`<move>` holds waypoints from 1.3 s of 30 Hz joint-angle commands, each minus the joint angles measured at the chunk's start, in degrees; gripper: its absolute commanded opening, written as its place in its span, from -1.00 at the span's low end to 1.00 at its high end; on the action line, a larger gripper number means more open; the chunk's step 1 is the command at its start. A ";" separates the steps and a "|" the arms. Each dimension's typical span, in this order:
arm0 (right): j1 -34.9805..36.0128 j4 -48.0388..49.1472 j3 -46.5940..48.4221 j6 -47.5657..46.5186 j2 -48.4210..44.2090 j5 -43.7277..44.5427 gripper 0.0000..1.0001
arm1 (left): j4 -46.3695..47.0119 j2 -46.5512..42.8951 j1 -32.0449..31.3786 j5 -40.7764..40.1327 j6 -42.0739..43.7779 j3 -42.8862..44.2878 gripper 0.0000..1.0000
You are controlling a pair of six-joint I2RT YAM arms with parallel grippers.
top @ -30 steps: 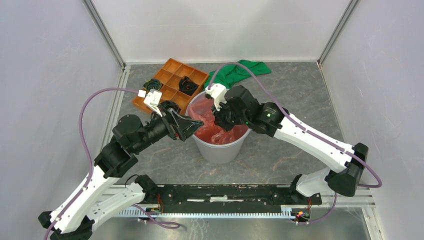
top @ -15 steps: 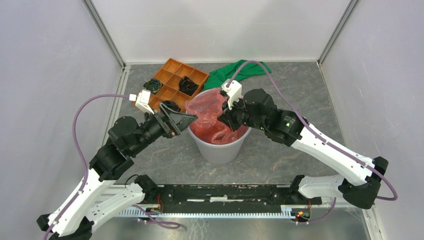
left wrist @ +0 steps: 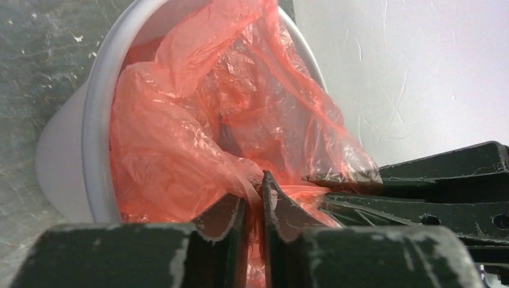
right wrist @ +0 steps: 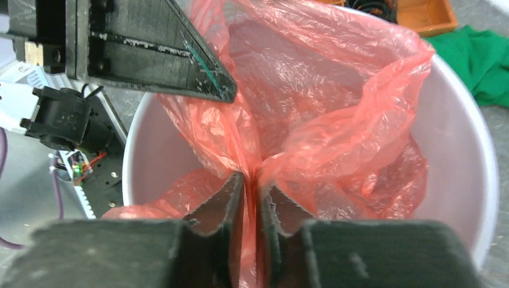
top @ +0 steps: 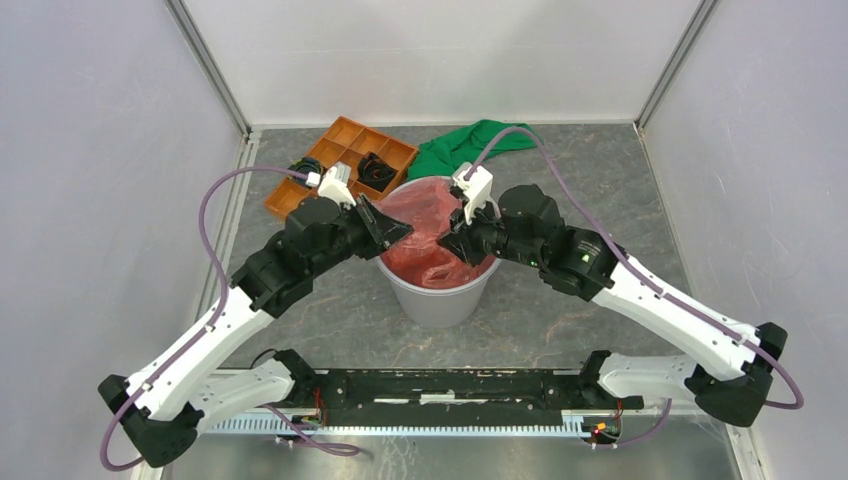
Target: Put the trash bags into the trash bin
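Observation:
The trash bag (top: 425, 212) is a large, crinkly red-pink sack lying in the round greyish-white trash bin (top: 440, 300) and bulging above its rim. My left gripper (top: 398, 232) reaches over the bin's left rim. In the left wrist view it (left wrist: 258, 181) is shut, with a fold of the bag (left wrist: 180, 138) pinched between its fingers. My right gripper (top: 448, 243) comes in from the right. In the right wrist view it (right wrist: 252, 180) stands narrowly closed with bag film (right wrist: 336, 120) caught between the fingers, above the bin's wall (right wrist: 462, 156).
An orange compartment tray (top: 345, 150) holding black parts stands behind the bin on the left. A green cloth (top: 470, 145) lies behind it on the right. White enclosure walls stand on three sides. The black base rail (top: 450, 385) runs along the near edge.
My left gripper has moved right to the bin's rim and closed on the bag. My right gripper has risen a little, and the bag stands higher in the bin.

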 commanded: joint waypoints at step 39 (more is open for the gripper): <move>-4.83 -13.57 -1.72 -7.95 -13.53 22.59 -0.99 | -27.72 -9.49 0.05 -12.93 23.16 9.30 -0.96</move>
